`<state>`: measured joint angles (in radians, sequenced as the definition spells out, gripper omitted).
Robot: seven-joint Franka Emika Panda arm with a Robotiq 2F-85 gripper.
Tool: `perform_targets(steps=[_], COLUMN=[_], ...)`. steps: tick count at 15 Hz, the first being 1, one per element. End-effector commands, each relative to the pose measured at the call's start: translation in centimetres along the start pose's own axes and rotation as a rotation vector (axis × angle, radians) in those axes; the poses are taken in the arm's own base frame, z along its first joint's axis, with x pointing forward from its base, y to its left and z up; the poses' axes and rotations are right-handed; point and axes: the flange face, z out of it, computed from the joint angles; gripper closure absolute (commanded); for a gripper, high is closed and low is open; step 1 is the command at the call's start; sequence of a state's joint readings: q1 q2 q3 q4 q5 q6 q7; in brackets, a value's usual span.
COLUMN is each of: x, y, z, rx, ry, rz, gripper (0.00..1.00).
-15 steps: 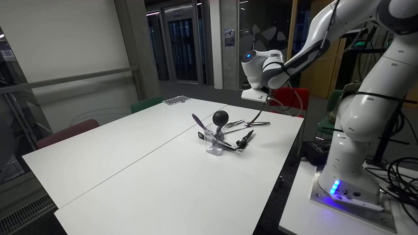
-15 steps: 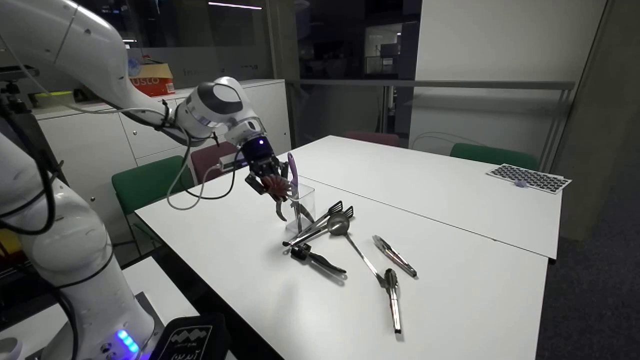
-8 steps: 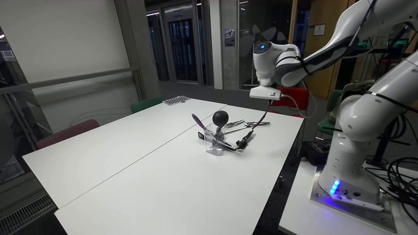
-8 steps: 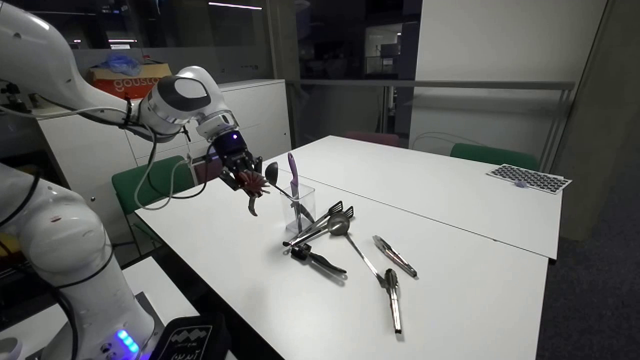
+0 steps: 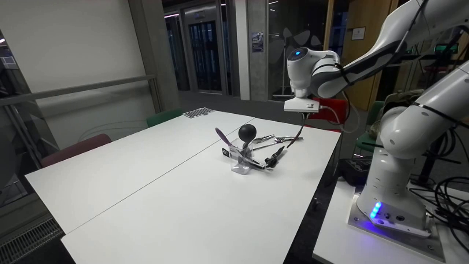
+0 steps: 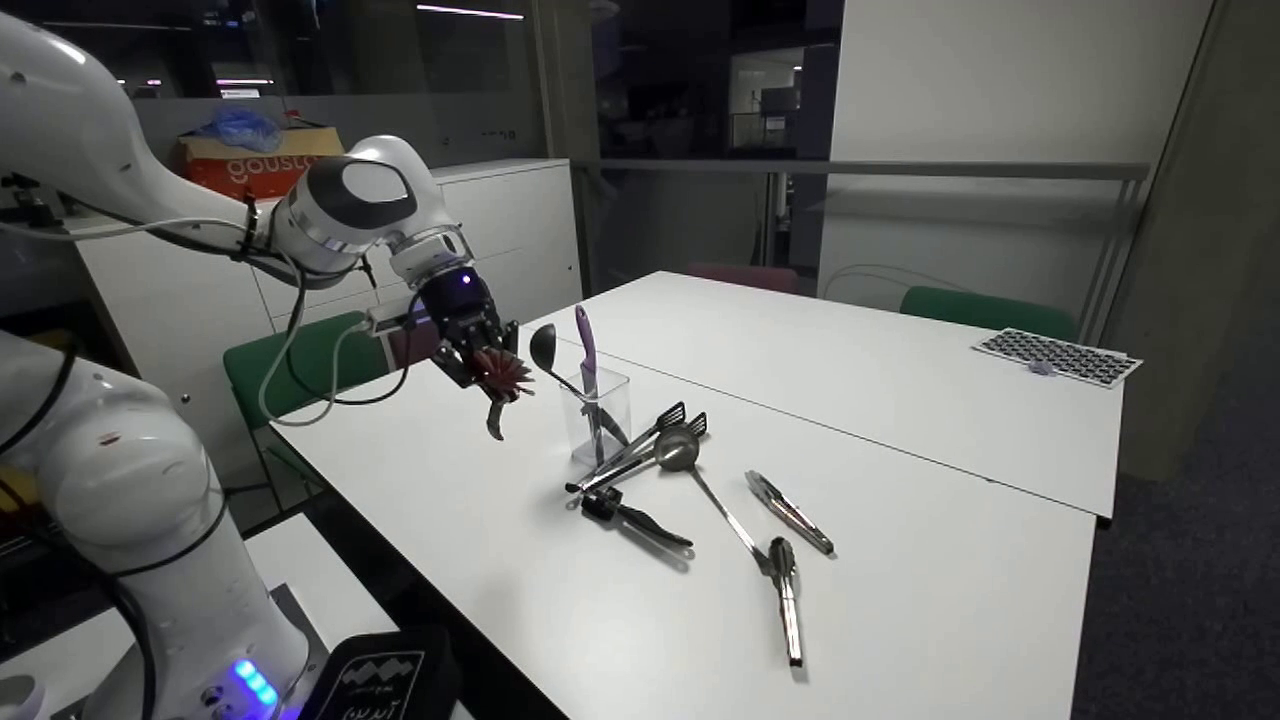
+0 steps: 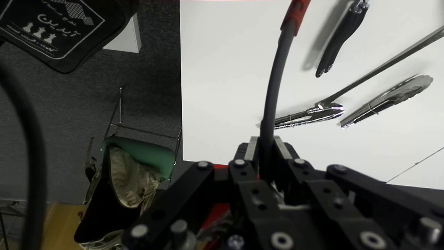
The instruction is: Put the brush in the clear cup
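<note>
The brush (image 6: 502, 370) has red, spiky bristles showing beside my fingers and a grey curved end hanging below. My gripper (image 6: 482, 348) is shut on it and holds it in the air above the table, beside and apart from the cup. In the wrist view my gripper (image 7: 266, 149) has both fingers against the brush's dark grey shaft (image 7: 276, 73), with red at its far end. The clear cup (image 6: 618, 398) stands upright on the table. It also shows in an exterior view (image 5: 240, 169). A purple-handled utensil (image 6: 585, 335) and a black ladle (image 6: 543, 347) stand in it.
Black spatulas (image 6: 640, 450), a steel ladle (image 6: 678, 449) and a black-handled tool (image 6: 640, 522) lie in front of the cup. Two metal tongs (image 6: 790, 515) lie further off. A checkered board (image 6: 1060, 355) lies at the table's far corner. Chairs stand round the table.
My gripper has moved away from the cup towards the robot's base with the brush held. Most of the move was in the first half second. The cup and utensils have not moved.
</note>
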<state>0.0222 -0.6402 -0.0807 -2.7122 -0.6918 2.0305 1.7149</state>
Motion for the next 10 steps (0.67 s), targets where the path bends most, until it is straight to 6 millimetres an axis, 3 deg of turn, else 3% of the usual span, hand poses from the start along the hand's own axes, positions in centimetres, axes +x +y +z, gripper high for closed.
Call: perform_targets(steps=[1, 6, 10], x=[0.6, 3.1, 5.7], y=[0.3, 0.7, -0.5], z=[-1.8, -9.8, -16.3], rx=[-0.015, -0.092, -0.135], ry=[0.061, 0.298, 0.445], rz=[0.046, 0.175, 0.194], gripper=[0.97, 0.97, 0.97])
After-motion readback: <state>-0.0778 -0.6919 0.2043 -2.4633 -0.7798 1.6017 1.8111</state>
